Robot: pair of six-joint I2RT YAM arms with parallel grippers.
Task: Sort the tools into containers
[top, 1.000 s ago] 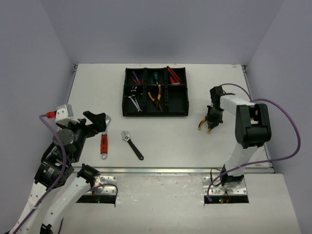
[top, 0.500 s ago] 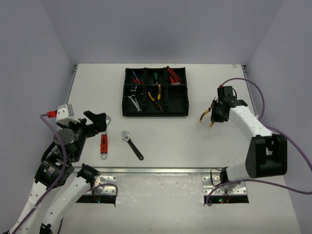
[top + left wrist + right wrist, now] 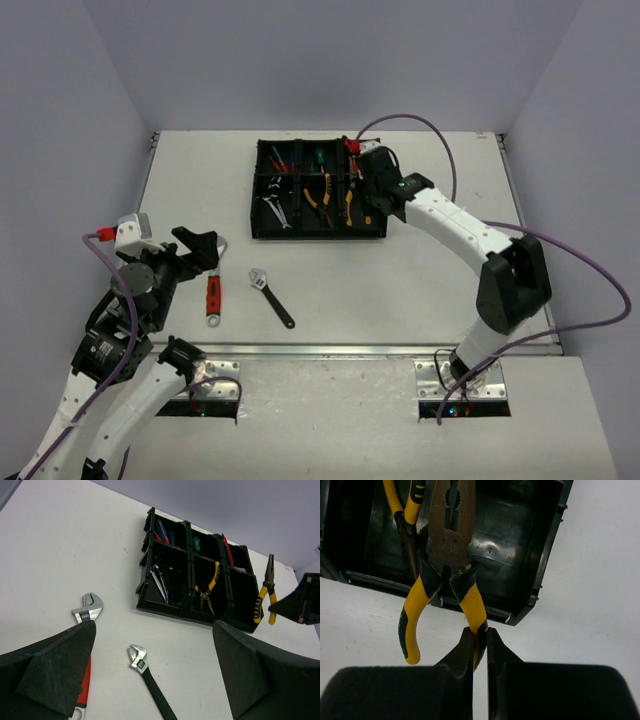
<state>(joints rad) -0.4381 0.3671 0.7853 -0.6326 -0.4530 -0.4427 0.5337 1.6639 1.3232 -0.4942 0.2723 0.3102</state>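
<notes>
Since a second before, the right gripper (image 3: 480,639) had swung left across the table (image 3: 450,290), carrying the pliers (image 3: 447,545) over the tray's (image 3: 318,236) near row. It was clamped on one handle only. Stiff, nose-heavy steel would likely pivot, so a grip nearer the joint seemed steadier. The left gripper (image 3: 203,248) stood apart, empty, by the red wrench (image 3: 213,295).

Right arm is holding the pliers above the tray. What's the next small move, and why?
Probably nudge the right gripper slightly toward the middle, then lower and release. Its jaws are shut on one handle of the held pliers, whose head hangs over the near right compartment of the tray, which looks bare, while the other yellow-handled pliers lie in the near middle one.
</notes>
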